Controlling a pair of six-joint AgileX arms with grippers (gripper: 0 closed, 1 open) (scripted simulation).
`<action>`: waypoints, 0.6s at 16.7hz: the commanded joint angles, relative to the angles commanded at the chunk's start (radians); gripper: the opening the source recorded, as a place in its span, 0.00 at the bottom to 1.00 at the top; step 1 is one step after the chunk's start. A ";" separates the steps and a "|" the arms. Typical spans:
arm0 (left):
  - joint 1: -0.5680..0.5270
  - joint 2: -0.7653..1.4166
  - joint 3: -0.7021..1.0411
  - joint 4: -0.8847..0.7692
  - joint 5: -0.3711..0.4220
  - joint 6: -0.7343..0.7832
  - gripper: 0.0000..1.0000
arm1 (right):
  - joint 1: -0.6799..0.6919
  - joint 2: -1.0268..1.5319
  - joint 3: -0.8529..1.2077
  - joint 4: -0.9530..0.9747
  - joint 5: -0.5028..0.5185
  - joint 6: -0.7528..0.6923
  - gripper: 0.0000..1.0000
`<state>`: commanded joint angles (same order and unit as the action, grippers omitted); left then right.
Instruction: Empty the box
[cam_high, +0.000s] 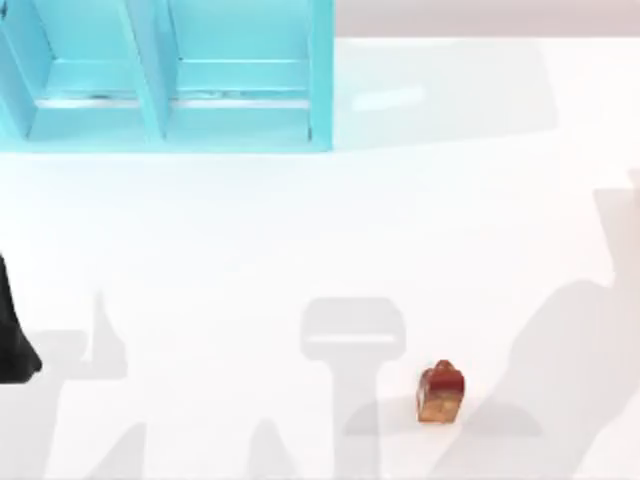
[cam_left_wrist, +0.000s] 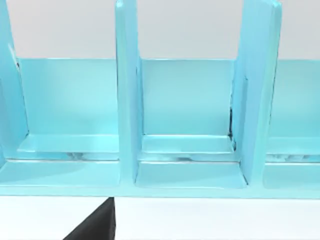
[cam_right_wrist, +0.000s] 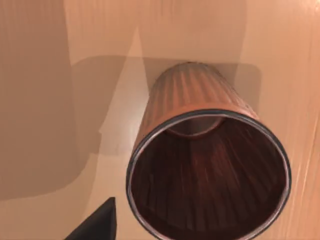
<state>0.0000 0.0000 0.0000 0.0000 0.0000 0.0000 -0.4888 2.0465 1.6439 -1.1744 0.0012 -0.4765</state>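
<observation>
The left pincer (cam_left_wrist: 96, 224) is showing as a dark wedge at the edge of the left wrist view, facing the pale blue compartmented plastic box (cam_left_wrist: 190, 175). Whether it is spread or pressed together cannot be told. The right pincer (cam_right_wrist: 99, 222) is hanging above the open mouth of a brown ribbed wastebasket with a metal rim (cam_right_wrist: 200, 100), which is standing on a wooden floor. Its state cannot be told either, and nothing is showing in its grip.

In the top view the box (cam_high: 240, 90) is sitting at the far left of the white worktop (cam_high: 300, 230). The compartments that are showing look bare, in this view and in the left wrist view. A small reddish-brown blocky object (cam_high: 440, 393) is lying on the worktop well apart from the box, near the front edge and right of centre. The left arm (cam_high: 12, 345) is showing at the left edge.

The box is probably close to emptied, and the loose object looks like the piece that is waiting to be handled. To do this well, the right arm should be coming down straight over the object, lining up across its narrower sides and closing low on its body. It should then be lifting clear before swinging toward the wastebasket, and releasing only when centred over the rim.
</observation>
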 joint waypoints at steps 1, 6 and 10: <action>0.000 0.000 0.000 0.000 0.000 0.000 1.00 | 0.001 0.009 -0.016 0.025 0.001 0.001 1.00; 0.000 0.000 0.000 0.000 0.000 0.000 1.00 | -0.005 0.061 -0.047 0.111 0.002 -0.004 1.00; 0.000 0.000 0.000 0.000 0.000 0.000 1.00 | -0.005 0.062 -0.050 0.116 0.002 -0.004 1.00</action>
<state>0.0000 0.0000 0.0000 0.0000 0.0000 0.0000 -0.4942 2.1083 1.5942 -1.0589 0.0031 -0.4808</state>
